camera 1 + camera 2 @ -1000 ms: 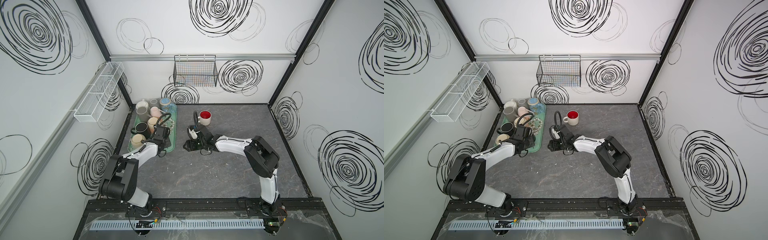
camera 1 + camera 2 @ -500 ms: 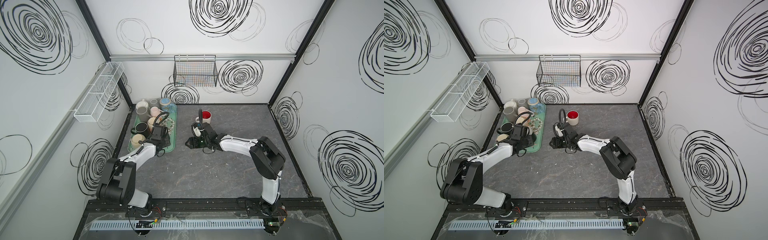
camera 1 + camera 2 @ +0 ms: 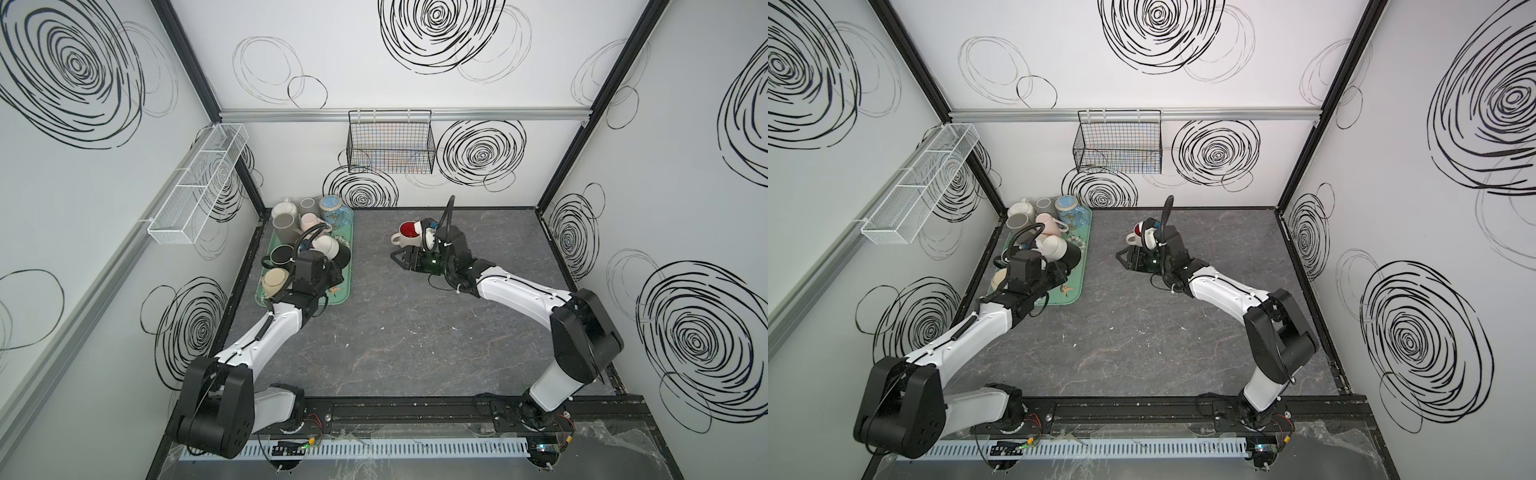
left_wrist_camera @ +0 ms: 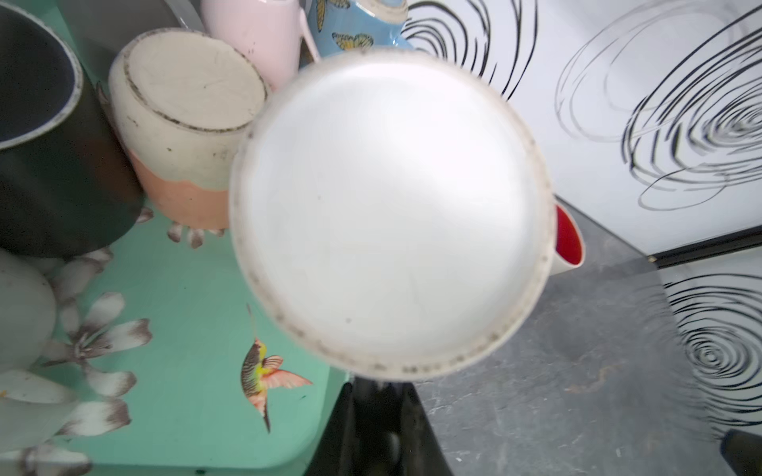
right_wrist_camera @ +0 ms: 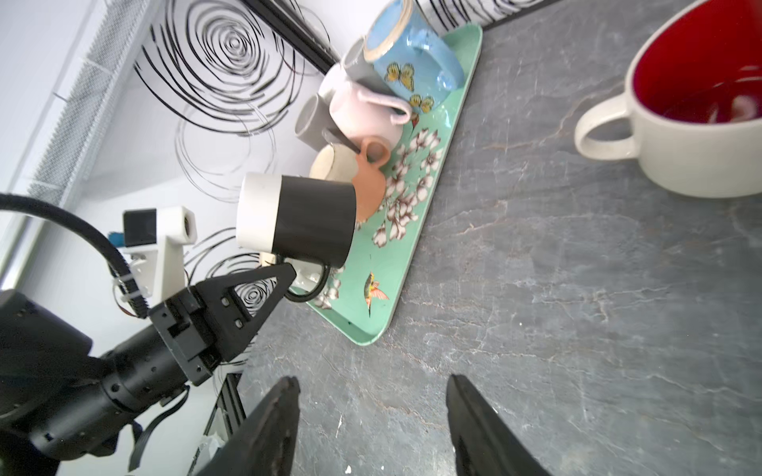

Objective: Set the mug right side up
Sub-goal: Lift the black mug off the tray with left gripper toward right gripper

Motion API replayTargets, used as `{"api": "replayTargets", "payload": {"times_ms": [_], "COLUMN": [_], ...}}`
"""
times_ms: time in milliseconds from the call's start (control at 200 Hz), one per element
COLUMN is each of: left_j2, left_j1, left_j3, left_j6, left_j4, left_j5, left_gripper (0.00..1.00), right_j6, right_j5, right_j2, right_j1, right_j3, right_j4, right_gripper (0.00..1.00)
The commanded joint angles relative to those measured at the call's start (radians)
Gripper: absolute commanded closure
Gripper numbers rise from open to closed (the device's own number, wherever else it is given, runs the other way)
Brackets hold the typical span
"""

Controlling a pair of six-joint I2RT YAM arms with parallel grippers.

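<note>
Left jaws clamp the black mug (image 5: 295,220) by its handle, centre-left; right jaws released, empty. Advisable: roll wrist slowly, rim upward.

i'm holding the black mug (image 3: 1068,252) on its side over the tray (image 3: 1075,283) with the left gripper (image 3: 1060,272). other mugs (image 3: 1034,218) are crowding the tray's far end. the right gripper (image 3: 1126,258) is hovering well above the table (image 3: 1142,332), jaws apart, just beside the upright red mug (image 3: 1136,233).
</note>
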Motion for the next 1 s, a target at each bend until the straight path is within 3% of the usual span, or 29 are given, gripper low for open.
{"api": "replayTargets", "payload": {"times_ms": [0,220,580,761,891,996], "left_j2": [-0.069,-0.077,-0.021,0.013,0.021,0.03], "left_j1": [-0.059,-0.168,-0.325,-0.366,-0.386,-0.403], "left_j3": [0.033,0.043,0.116,0.176,0.19,0.203], "left_j6": [-0.067,-0.172,-0.228,-0.238,-0.244,-0.251], "left_j4": [0.263,0.516,0.722,0.719,0.725,0.733], "left_j5": [0.017,0.014,-0.004,0.011,0.016,0.031], "left_gripper": [1.0,1.0,1.0,1.0,1.0,1.0], "right_j6": [0.068,0.224,0.445,0.516,0.514,0.515], "right_j5": [-0.062,-0.187,-0.266,-0.31,-0.342,-0.348], "right_j2": [-0.069,-0.121,-0.119,-0.08,-0.063,-0.049], "right_j1": [-0.036,-0.086,-0.088,-0.09,-0.091,-0.094], "right_j3": [-0.028,-0.103,-0.183,-0.174,-0.139,-0.119], "right_j4": [0.095,0.311,0.621,0.784,0.793,0.787], "right_gripper": [0.39,0.39,0.36,0.33,0.33,0.39]}}
